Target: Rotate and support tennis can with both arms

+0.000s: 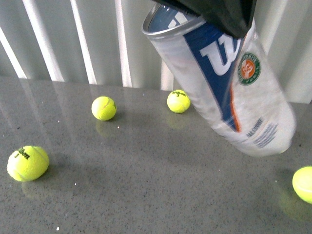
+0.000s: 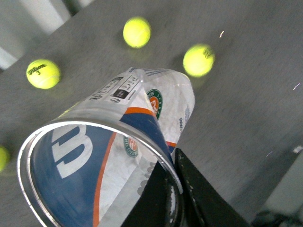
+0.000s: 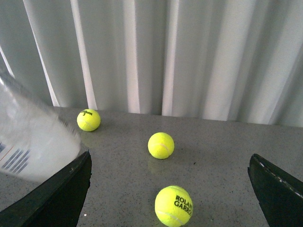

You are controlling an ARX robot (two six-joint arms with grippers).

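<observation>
The grey bench [image 1: 146,195] runs back to a straight far edge under a white pleated backdrop [image 1: 58,39]. Its widest bare stretch lies front and centre, with 4 yellow-green balls around it: a near-left ball [image 1: 28,163], a mid-left ball [image 1: 104,108], a far ball [image 1: 178,101] close to the back edge, and a right ball [image 1: 303,184] cut by the frame. The tennis can [image 1: 229,83] hangs over the right half of the bench, between the far ball and the right ball, and appears clear of the surface. Its long axis slants steeply: the open metal rim [image 1: 168,22] sits high and faces up and toward the robot's left, and the closed base [image 1: 273,139] drops low to the right. The navy band with the white W runs along that axis. In the left wrist view the left jaws are closed on the can's wall at the rim, 1 of the fingers [image 2: 154,201] inside the mouth and the other outside. The right jaws stand wide apart and grip nothing. The can's blurred base lies just beside 1 right finger [image 3: 61,198], and whether they touch cannot be told.
</observation>
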